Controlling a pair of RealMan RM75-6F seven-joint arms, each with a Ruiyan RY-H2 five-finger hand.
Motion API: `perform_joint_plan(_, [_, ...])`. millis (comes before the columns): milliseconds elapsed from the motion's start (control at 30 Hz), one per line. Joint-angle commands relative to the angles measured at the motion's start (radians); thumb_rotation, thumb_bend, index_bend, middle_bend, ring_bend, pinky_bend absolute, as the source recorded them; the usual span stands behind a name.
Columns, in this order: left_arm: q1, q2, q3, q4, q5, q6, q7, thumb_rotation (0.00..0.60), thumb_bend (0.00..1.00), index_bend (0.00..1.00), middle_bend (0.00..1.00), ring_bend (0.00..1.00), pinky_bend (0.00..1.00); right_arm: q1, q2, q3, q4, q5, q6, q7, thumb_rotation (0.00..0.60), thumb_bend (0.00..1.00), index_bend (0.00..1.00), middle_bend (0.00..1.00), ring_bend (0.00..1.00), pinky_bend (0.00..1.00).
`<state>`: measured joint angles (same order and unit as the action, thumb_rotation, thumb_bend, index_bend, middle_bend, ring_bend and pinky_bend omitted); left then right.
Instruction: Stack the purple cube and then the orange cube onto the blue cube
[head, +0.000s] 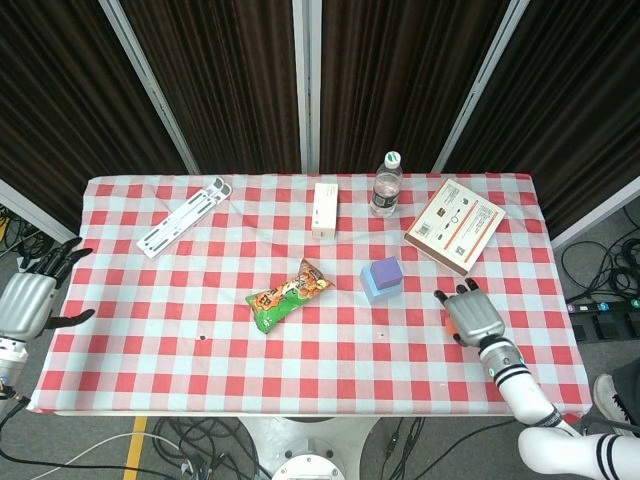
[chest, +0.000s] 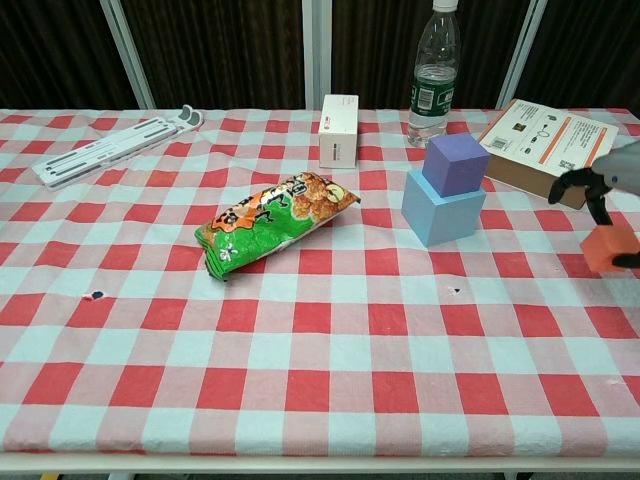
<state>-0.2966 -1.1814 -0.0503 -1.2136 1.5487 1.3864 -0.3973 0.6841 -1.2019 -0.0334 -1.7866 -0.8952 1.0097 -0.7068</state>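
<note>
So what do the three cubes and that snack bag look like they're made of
The purple cube, blue cube and orange cube look like foam or matte plastic: flat colour, no glare, soft-looking edges. Which one, the look leaves open. The snack bag looks like glossy printed plastic film, crinkled, with highlights along its folds.

Tally of the table — by kind

Three cubes — one purple cube (chest: 458, 161), one blue cube (chest: 443, 210), one orange cube (chest: 609, 248); two boxes, one white box (chest: 338, 144), one brown box (chest: 548, 145); one water bottle (chest: 434, 71); one snack bag (chest: 271, 220); one white stand (chest: 112, 146); two hands, left hand (head: 27, 296) and right hand (head: 472, 315).
</note>
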Motion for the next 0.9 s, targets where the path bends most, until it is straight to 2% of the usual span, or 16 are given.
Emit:
perform_joint_plan(33, [0.000, 0.002, -0.001, -0.003, -0.002, -0.001, 0.000, 0.600, 0.09, 0.21, 0.17, 0.17, 0.35, 0.040, 0.102, 0.066, -0.111, 0.010, 0.009, 0.008, 0.600, 0.15, 0.20, 0.49, 0.22, 0.14])
perform_joint_plan(200, [-0.001, 0.004, 0.000, -0.009, -0.001, -0.002, 0.002, 0.600, 0.09, 0.22, 0.17, 0.17, 0.35, 0.126, 0.206, 0.147, -0.203, 0.084, -0.026, -0.018, 0.600, 0.15, 0.21, 0.49, 0.22, 0.14])
perform_joint_plan(300, [-0.002, 0.004, -0.001, -0.011, -0.001, -0.004, 0.002, 0.600, 0.09, 0.22, 0.17, 0.17, 0.35, 0.182, 0.226, 0.186, -0.215, 0.156, -0.062, -0.023, 0.600, 0.15, 0.21, 0.49, 0.22, 0.14])
perform_joint_plan(400, [-0.003, 0.004, -0.002, -0.009, -0.002, -0.005, 0.003, 0.600, 0.09, 0.21, 0.17, 0.17, 0.35, 0.239, 0.221, 0.202, -0.190, 0.220, -0.103, -0.037, 0.600, 0.15, 0.21, 0.49, 0.22, 0.14])
perform_joint_plan(567, [-0.002, 0.006, -0.001, -0.005, -0.005, -0.008, -0.002, 0.600, 0.09, 0.21, 0.17, 0.17, 0.35, 0.326, 0.169, 0.193, -0.122, 0.335, -0.174, -0.050, 0.600, 0.15, 0.22, 0.49, 0.22, 0.14])
perform_joint_plan(900, [-0.008, 0.006, -0.004, 0.010, -0.010, -0.021, -0.021, 0.600, 0.09, 0.22, 0.17, 0.17, 0.35, 0.443, 0.056, 0.151, 0.035, 0.484, -0.211, -0.070, 0.600, 0.15, 0.23, 0.49, 0.22, 0.14])
